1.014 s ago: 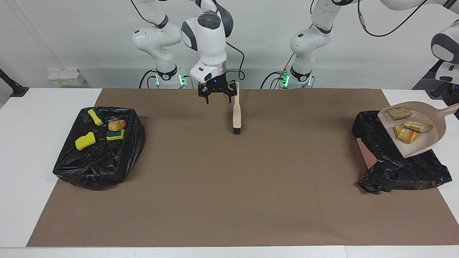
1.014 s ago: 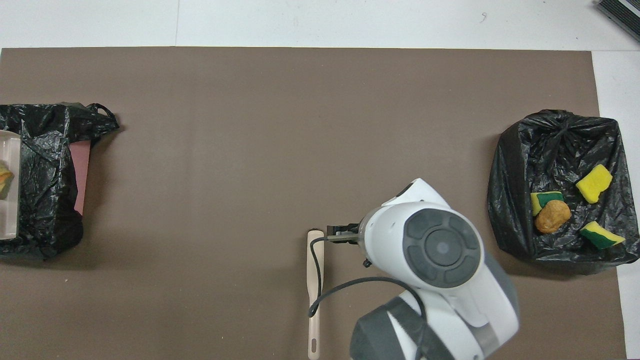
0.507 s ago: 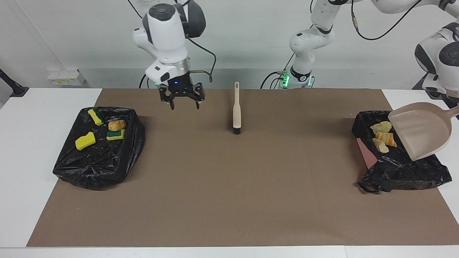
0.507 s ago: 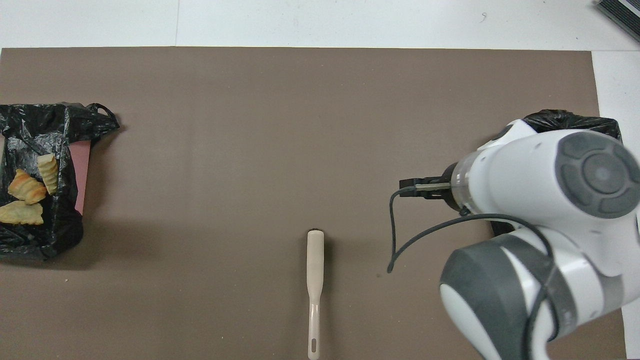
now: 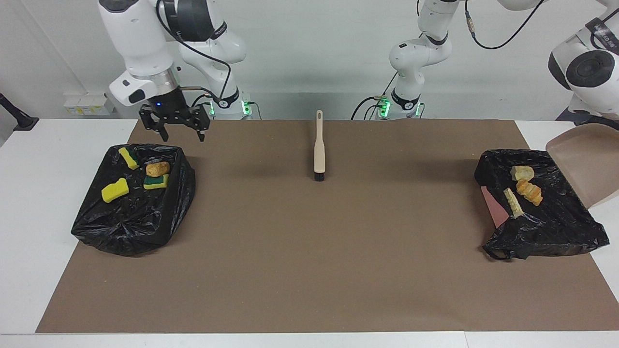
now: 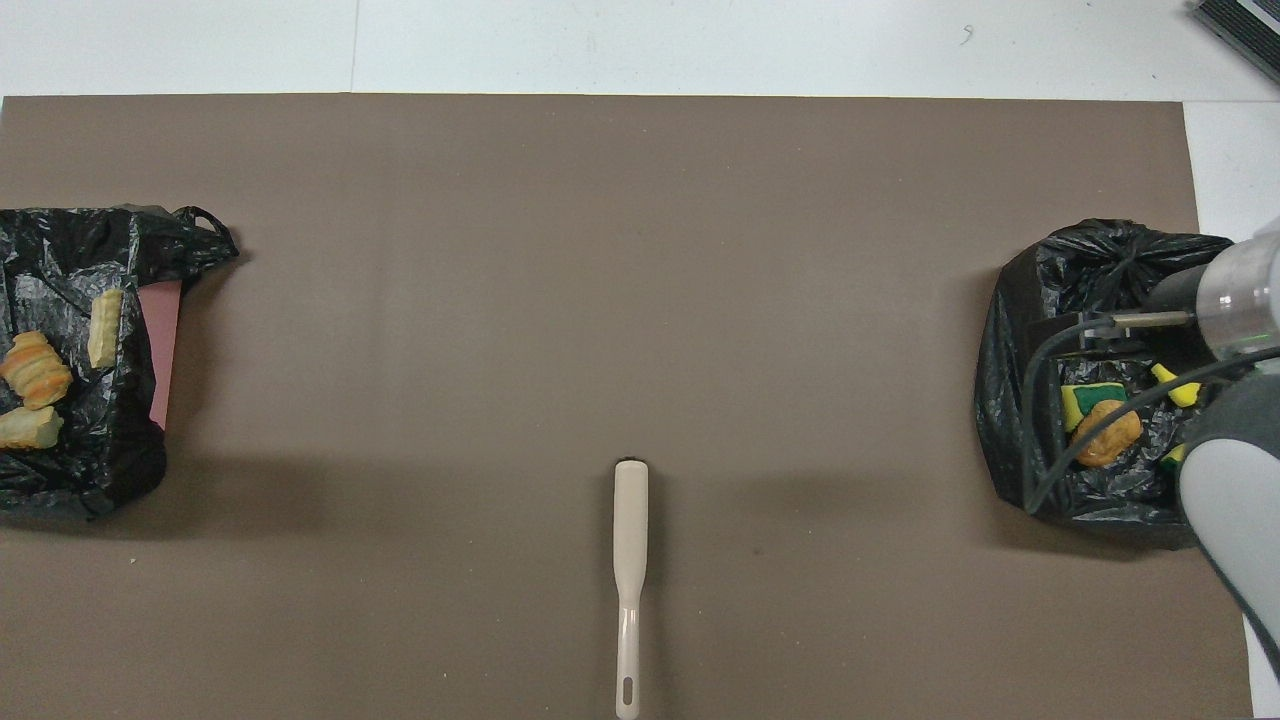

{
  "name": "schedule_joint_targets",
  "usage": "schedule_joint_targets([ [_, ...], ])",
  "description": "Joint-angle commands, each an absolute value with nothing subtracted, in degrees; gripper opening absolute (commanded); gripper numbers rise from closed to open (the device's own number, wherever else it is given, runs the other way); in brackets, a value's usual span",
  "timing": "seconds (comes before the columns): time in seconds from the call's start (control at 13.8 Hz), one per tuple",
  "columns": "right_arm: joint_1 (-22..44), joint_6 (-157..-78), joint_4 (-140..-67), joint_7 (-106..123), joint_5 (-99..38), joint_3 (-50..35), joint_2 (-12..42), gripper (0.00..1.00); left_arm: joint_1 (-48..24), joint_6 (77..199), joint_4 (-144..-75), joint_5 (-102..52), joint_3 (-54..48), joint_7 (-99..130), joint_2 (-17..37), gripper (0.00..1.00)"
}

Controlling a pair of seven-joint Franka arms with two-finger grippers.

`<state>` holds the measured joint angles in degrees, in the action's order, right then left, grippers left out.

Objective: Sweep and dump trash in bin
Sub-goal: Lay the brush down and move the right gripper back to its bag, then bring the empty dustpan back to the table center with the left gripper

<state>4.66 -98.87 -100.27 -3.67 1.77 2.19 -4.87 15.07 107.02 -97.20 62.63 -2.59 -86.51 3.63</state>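
Observation:
Three golden-brown bread pieces (image 5: 526, 191) (image 6: 35, 370) of trash lie in the black-bagged bin (image 5: 546, 227) (image 6: 70, 470) at the left arm's end. The empty beige dustpan (image 5: 585, 159) hangs tilted beside that bin, its handle and my left gripper out of frame. Yellow sponge chunks (image 5: 115, 190), a green-backed one (image 5: 155, 181) and a brown lump (image 5: 157, 168) (image 6: 1105, 435) rest on the black bag (image 5: 130, 222) (image 6: 1040, 300) at the right arm's end. My right gripper (image 5: 184, 137) is open and empty above that bag.
The beige brush (image 5: 319, 152) (image 6: 630, 560) lies on the brown mat midway between the bags, close to the robots, handle toward them. A pink box side (image 5: 493, 208) shows under the bin's bag. My right arm's wrist (image 6: 1235, 305) covers part of the sponge bag from above.
The dustpan tipped, the bread pieces slid into the bin, and the pan drew away empty. My right gripper left the brush and travelled to the sponge bag.

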Motion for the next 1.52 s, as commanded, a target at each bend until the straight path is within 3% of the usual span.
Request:
schedule_joint_targets([
  [0.0,2.39,-95.38,-97.14,-0.19,3.16,2.02,-5.89,1.00,10.74,102.67,-97.91,62.50,-2.46,-84.04,2.11,0.00],
  [0.22,0.00,-89.13,-91.76,3.08,2.55,1.75,-5.97,1.00,5.47,96.35,-96.95,54.26,-2.37,-76.06,2.28,0.00],
  [0.65,0.79,-89.73,-92.02,2.64,2.90,4.39,-5.98,1.00,-3.33,89.48,-97.29,36.41,-2.46,-53.29,1.59,0.00],
  [0.94,0.88,-90.17,-92.28,2.46,2.90,4.31,-6.15,1.00,-5.62,88.59,-97.47,22.45,-2.46,-36.17,1.14,0.00],
  [1.45,0.88,-90.00,-92.37,2.29,2.11,3.69,-6.24,1.00,-15.71,90.61,-97.21,6.88,-2.55,-7.42,0.79,0.00],
])
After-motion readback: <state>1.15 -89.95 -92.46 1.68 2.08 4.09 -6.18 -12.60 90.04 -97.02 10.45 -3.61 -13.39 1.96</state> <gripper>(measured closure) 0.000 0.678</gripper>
